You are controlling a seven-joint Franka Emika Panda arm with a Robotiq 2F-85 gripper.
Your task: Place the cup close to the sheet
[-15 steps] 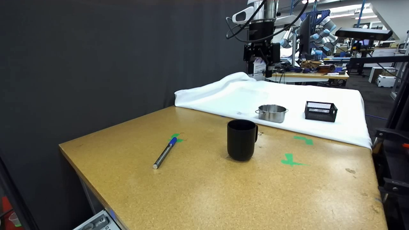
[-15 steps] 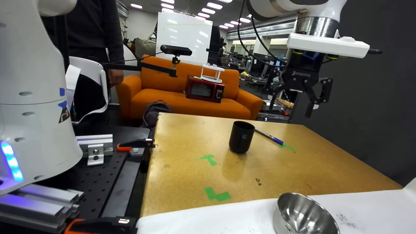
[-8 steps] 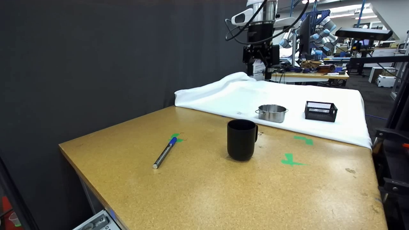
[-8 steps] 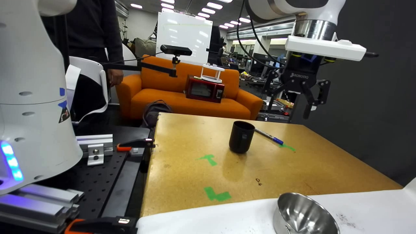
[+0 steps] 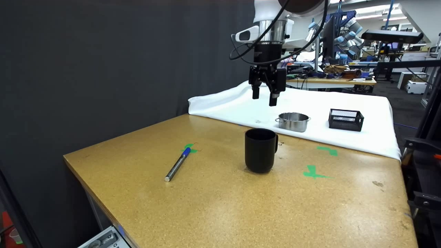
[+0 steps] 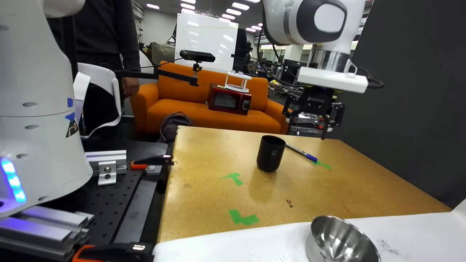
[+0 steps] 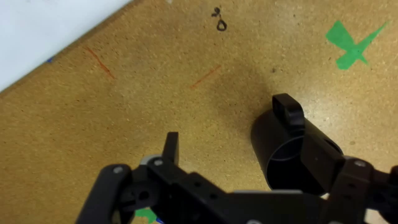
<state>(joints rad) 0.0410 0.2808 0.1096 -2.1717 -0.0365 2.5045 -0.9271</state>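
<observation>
The cup, a small black mug (image 5: 260, 155), stands upright on the wooden table in both exterior views (image 6: 270, 154). Its handle faces the sheet. The sheet, a large white cloth (image 5: 234, 106), covers the table's far part and also shows in an exterior view (image 6: 233, 243). My gripper (image 5: 264, 100) is open and empty, hanging well above the table (image 6: 306, 134). In the wrist view the cup (image 7: 264, 137) lies below the open gripper (image 7: 241, 143); one finger (image 7: 320, 158) covers part of the cup's opening in that view. A corner of the sheet (image 7: 46, 28) shows top left.
A silver metal dish (image 5: 293, 123) and a black mesh box (image 5: 345, 120) stand on the sheet. A marker with a blue cap (image 5: 177, 165) lies on the table near the cup. Green tape marks (image 5: 313, 172) are on the table. A dark curtain (image 5: 120, 69) hangs along one side.
My gripper has come down and moved leftward in both exterior views, mostly within the last half second. It stays open. The cup and sheet have not moved.
</observation>
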